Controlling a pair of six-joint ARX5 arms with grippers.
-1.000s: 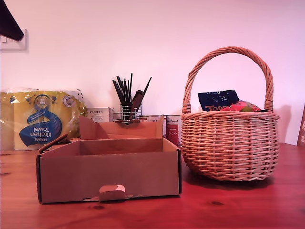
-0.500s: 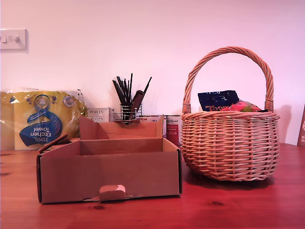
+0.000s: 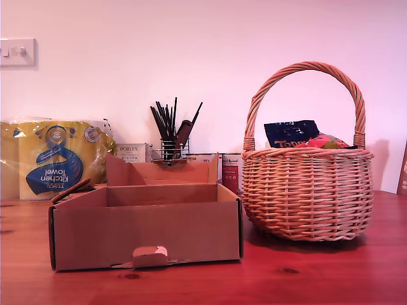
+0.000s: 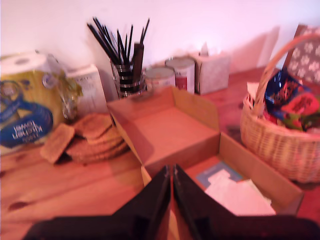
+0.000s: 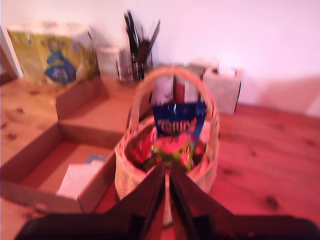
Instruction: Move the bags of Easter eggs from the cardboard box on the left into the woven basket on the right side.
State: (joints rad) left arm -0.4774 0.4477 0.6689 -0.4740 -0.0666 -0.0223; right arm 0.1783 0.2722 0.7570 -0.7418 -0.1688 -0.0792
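apparently the bags of easter eggs (image 3: 304, 138) are already heaped in the woven basket (image 3: 308, 190), because the cardboard box (image 4: 200, 150) shows only flat papers. my first gripper (image 4: 172, 186) and my second gripper (image 5: 167, 186) hang above, jaws pressed together, empty.

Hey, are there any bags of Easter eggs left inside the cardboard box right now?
No. In the first wrist view the cardboard box holds only flat white paper, while the bags of Easter eggs sit in the woven basket.
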